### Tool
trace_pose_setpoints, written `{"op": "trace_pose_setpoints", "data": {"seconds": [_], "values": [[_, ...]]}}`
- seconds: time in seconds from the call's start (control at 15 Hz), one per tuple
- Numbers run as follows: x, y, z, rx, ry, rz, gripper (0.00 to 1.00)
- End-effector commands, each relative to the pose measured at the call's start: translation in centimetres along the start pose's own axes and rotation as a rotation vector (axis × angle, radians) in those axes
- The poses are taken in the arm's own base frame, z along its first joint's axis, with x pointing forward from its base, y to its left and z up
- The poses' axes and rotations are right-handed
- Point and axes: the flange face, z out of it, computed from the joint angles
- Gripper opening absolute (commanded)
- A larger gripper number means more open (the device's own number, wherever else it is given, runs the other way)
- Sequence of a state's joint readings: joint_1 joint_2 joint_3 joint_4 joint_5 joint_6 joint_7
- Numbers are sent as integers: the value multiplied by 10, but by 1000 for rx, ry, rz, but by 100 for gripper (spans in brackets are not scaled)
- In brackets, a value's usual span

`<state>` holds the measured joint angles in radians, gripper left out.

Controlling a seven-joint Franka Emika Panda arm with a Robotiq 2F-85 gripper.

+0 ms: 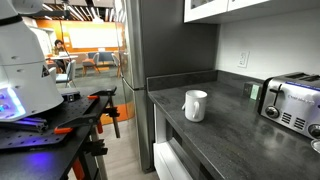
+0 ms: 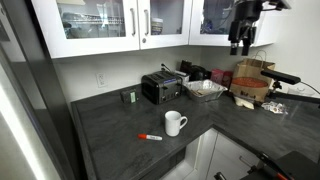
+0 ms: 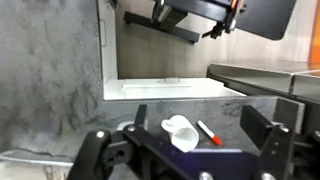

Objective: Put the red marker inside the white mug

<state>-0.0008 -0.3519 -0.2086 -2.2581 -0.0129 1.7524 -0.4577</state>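
Note:
The white mug (image 2: pixel 176 123) stands upright on the dark counter (image 2: pixel 110 135), near its front edge, with the handle to one side. The red marker (image 2: pixel 150 137) lies flat on the counter just beside it, a little apart. My gripper (image 2: pixel 240 42) hangs high above the counter by the upper cabinets, far from both, open and empty. The wrist view looks down between the spread fingers (image 3: pixel 192 140) at the mug (image 3: pixel 181 133) and the marker (image 3: pixel 210 132) far below. The mug also shows in an exterior view (image 1: pixel 195 104), where the marker is not visible.
A chrome toaster (image 2: pixel 162 87) stands at the back of the counter, also seen in an exterior view (image 1: pixel 290 100). A foil tray (image 2: pixel 205 89) and a brown paper bag (image 2: pixel 250 82) sit further along. White cabinets (image 2: pixel 110 25) hang overhead. A small dark item (image 2: pixel 129 97) is beside the toaster.

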Motion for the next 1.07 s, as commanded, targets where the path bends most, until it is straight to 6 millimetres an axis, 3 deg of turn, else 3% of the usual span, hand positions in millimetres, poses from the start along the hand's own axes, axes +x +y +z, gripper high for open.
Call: {"op": "trace_pose_setpoints", "data": {"seconds": [0.0, 0.27, 0.53, 0.8, 0.87, 1.0], "values": [[67, -33, 12, -67, 58, -90, 100], [149, -84, 46, -149, 178, -222, 100], [202, -132, 96, -154, 155, -373, 100], [224, -165, 140, -111, 43, -546, 100], [216, -166, 140, -121, 85, -484, 100], [223, -168, 149, -114, 68, -516, 100]]}}
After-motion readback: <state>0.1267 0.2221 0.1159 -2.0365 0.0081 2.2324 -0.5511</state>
